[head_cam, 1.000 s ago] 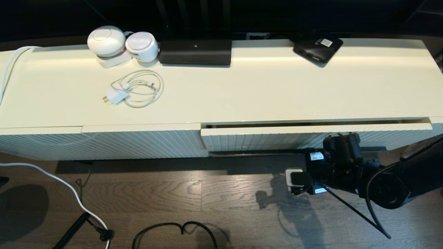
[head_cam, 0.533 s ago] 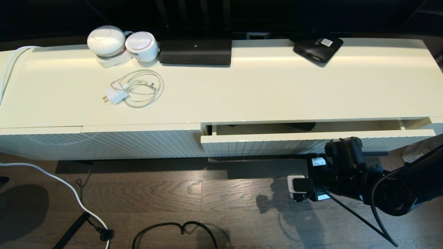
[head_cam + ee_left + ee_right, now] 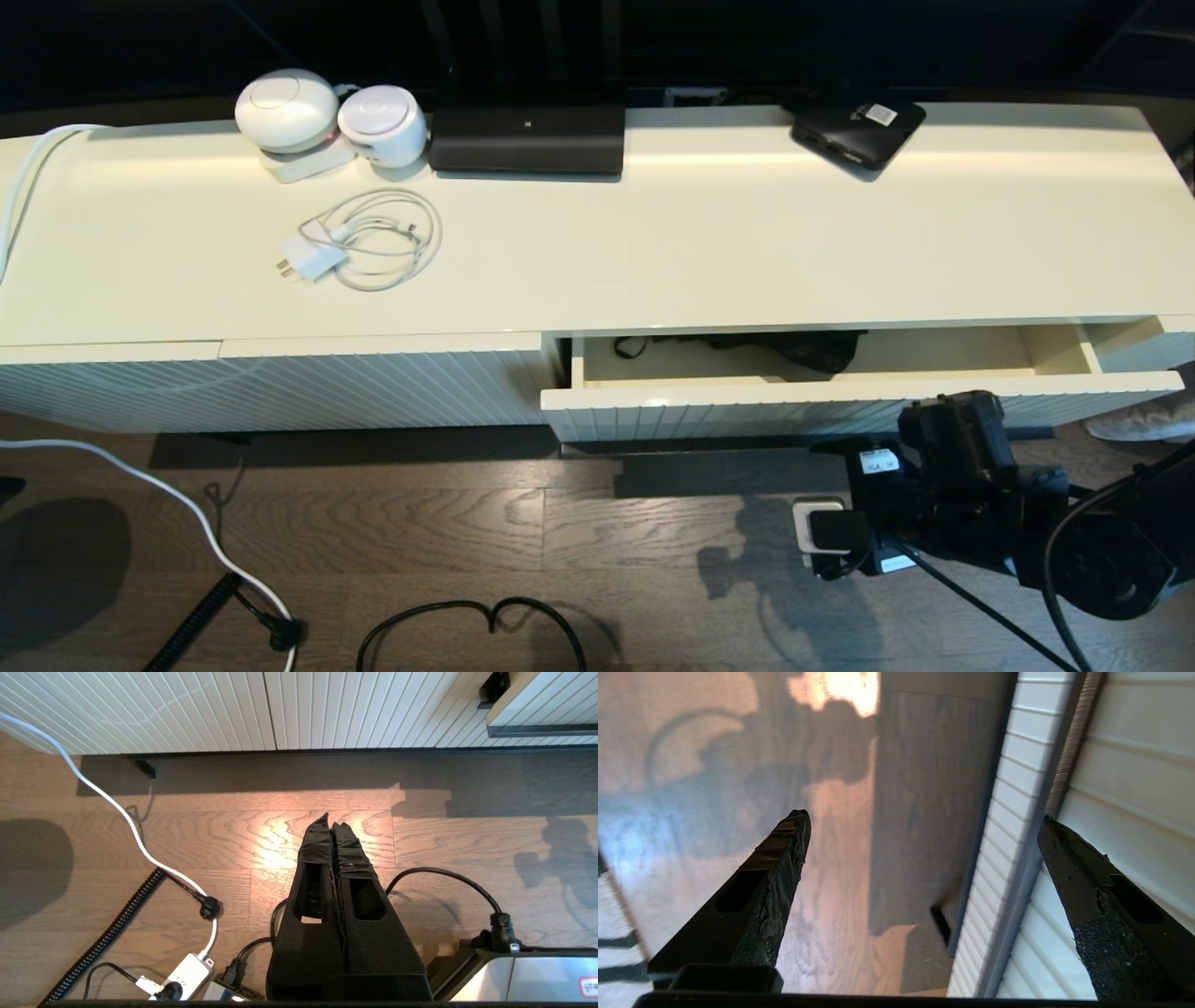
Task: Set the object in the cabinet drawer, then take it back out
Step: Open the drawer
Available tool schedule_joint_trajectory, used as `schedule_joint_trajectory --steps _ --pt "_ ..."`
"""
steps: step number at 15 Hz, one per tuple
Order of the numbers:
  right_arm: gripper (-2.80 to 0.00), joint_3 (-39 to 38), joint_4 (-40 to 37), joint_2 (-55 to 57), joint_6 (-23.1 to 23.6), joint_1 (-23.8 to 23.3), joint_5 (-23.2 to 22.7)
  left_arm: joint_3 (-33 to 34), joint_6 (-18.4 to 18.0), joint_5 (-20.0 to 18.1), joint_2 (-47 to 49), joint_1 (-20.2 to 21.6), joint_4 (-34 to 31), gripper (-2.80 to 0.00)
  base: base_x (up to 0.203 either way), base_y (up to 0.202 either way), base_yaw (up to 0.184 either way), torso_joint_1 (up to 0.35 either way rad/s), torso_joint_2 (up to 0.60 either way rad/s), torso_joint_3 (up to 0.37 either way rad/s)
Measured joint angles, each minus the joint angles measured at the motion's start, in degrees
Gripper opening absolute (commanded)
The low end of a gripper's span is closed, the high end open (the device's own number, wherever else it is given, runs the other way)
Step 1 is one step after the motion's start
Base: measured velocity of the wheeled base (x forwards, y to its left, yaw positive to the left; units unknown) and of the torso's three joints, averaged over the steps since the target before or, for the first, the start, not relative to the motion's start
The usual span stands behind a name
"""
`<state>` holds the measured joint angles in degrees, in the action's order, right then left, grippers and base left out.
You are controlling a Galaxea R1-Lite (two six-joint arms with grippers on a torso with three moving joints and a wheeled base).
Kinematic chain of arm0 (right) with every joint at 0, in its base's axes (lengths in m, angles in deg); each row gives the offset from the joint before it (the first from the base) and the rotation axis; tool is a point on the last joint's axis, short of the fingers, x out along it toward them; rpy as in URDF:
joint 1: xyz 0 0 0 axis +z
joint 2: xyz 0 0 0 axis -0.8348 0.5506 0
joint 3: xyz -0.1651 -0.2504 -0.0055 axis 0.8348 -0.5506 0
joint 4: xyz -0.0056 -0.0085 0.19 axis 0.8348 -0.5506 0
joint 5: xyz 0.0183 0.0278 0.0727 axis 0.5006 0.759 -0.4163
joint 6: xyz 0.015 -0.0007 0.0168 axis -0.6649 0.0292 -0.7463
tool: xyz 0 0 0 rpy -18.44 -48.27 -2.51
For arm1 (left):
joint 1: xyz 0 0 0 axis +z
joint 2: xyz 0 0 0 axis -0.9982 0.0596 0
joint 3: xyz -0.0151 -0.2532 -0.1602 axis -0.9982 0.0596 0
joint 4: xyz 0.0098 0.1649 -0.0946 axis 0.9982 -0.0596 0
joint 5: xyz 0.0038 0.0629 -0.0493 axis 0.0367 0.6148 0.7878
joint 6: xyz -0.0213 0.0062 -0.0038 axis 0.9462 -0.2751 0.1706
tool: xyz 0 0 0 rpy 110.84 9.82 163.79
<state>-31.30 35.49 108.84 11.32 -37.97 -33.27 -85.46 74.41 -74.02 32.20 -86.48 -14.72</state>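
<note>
Since the earlier frames the drawer (image 3: 840,392) has slid out from a thin slit to a wide gap, and my right gripper (image 3: 924,826) has backed toward the lower right of the head view with it. Now the umbrella (image 3: 794,350) shows, lying in the drawer against its back edge, mid-frame, with its thin loop (image 3: 630,347) trailing to the left.

I judge the drawer is being pulled open so I can reach in and take the umbrella out again. My right gripper sits below the drawer front; in the right wrist view its fingers (image 3: 770,868) are spread wide, one over the floor and one at the right of the frame against the ribbed front, with the dark handle bar (image 3: 1031,858) running between them. They hook the bar, I think, rather than clamp it.

So the umbrella is well apart from the fingers, up inside the drawer and left of the gripper in the head view.

My left gripper (image 3: 332,823) is parked over the floor, fingers pressed together, holding nothing
</note>
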Motion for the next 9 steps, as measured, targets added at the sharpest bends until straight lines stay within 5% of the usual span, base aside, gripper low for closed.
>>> schedule_joint_trajectory --steps 8,9 --pt "0.00 -5.1 -0.1 -3.5 -0.1 0.4 0.0 0.0 0.0 0.0 0.0 0.0 0.0 -2.80 0.000 0.000 0.000 0.000 0.00 0.000" --pt "-2.80 -5.8 -0.5 -4.7 -0.1 0.7 0.0 0.0 0.0 0.0 0.0 0.0 0.0 -2.80 0.000 0.000 0.000 0.000 0.00 0.000"
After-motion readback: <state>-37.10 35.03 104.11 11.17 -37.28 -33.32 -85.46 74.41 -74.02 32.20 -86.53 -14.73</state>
